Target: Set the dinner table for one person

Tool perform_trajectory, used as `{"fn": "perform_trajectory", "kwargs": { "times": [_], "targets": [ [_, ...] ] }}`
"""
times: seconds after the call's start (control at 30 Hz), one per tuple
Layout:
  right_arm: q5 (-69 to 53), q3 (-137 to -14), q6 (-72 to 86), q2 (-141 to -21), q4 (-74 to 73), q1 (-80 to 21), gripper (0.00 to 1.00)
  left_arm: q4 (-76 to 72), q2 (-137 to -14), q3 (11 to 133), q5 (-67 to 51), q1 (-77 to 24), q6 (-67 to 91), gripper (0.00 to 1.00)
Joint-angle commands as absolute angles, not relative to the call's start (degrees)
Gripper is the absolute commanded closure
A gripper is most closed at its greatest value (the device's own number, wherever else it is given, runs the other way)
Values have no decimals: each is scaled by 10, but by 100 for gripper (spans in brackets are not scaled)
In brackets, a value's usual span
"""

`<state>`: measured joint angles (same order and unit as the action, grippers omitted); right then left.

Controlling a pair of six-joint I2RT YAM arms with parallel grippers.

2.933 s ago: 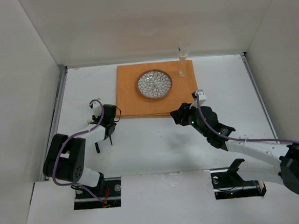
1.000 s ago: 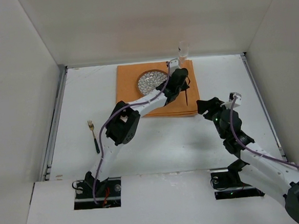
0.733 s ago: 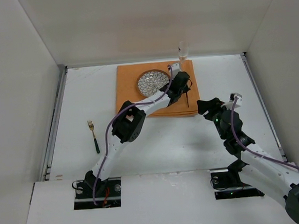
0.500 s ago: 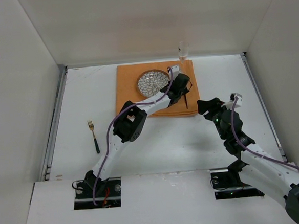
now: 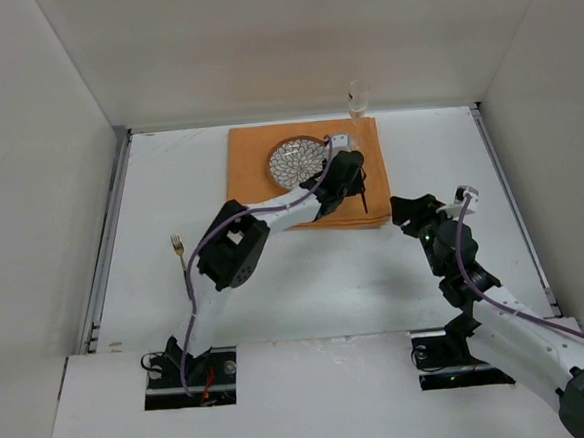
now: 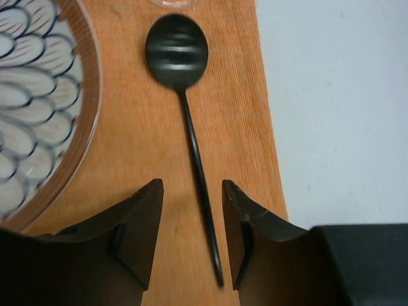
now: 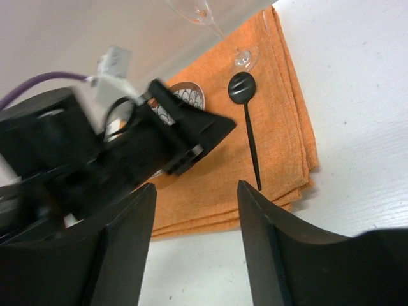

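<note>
Black matte spoon (image 6: 193, 146) is lying on the orange folded cloth mat (image 6: 140, 127) at the far middle of the white rectangular dinner table (image 5: 306, 278), right of the patterned round plate (image 6: 38, 95) as a place setting requires, while the left gripper (image 6: 191, 191) is straddling its handle with jaws apart and the right gripper (image 7: 195, 186) is hovering nearby, likewise parted and empty.

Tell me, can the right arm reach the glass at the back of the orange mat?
Probably yes. The right gripper is open and empty beside the mat, with only bare table and mat between it and the glass. The left gripper hovers over the spoon, off that path.
</note>
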<state>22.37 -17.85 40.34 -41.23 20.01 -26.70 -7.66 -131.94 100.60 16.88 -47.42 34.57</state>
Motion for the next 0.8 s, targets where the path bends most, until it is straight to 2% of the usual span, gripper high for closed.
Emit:
{"fn": "perform_trajectory", "kwargs": {
  "times": [0.0, 0.1, 0.2, 0.3, 0.4, 0.5, 0.77],
  "targets": [
    [240, -180, 405, -411, 232, -269, 46, -127, -1143, 907, 151, -472, 311, 60],
    [234, -186, 404, -418, 229, -269, 67, -130, -1019, 768, 167, -449, 306, 61],
    [236, -190, 402, -426, 229, -275, 74, -92, -893, 636, 206, -408, 309, 61],
    [234, -193, 402, -443, 233, -276, 74, -10, -767, 524, 255, -360, 316, 60],
    [229, -200, 399, -465, 236, -283, 70, 84, -655, 425, 313, -299, 323, 50],
    [229, -207, 396, -484, 243, -297, 66, 158, -581, 357, 328, -227, 323, 48],
    [228, -213, 385, -505, 250, -309, 62, 141, -562, 251, 271, -113, 418, 55]
  ]
}}
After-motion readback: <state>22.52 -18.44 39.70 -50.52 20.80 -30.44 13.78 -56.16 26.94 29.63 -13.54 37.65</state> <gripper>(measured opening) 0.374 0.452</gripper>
